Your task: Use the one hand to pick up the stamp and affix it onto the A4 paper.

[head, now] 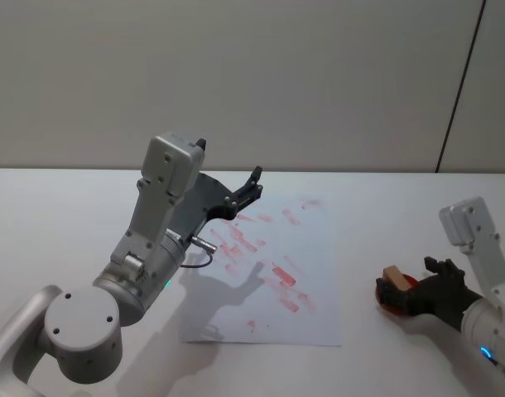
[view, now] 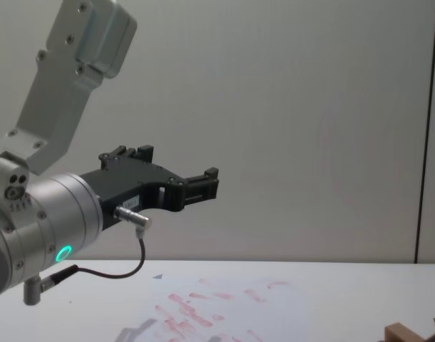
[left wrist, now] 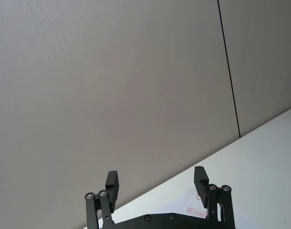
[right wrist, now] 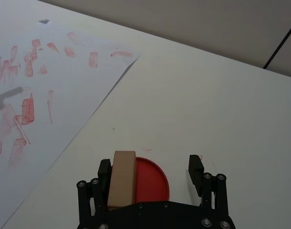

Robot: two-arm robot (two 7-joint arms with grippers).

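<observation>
Grey and silver, the left arm is raised off the table on the robot's left, its black left gripper [head: 254,186] hanging in the air above the far left part of the A4 paper [head: 315,248] with its jaws spread wide and nothing between them; a black cable [view: 125,271] loops under its wrist, beside a green-cyan light. Below and ahead of those jaws the white sheet lies flat on the white table [head: 54,215], covered in short red-pink smudges.

Well to the right of the paper's edge, the right gripper [head: 418,288] sits low at the table over a round red ink pad [right wrist: 152,181]. The stamp [right wrist: 121,177] — a light-brown wooden block — stands on that pad inside the jaws, close against one finger [right wrist: 103,171], while the other finger [right wrist: 195,171] stands clear of it, a gap of red showing between. The jaws are parted, not closed on the block. A blue light glows at this wrist.
</observation>
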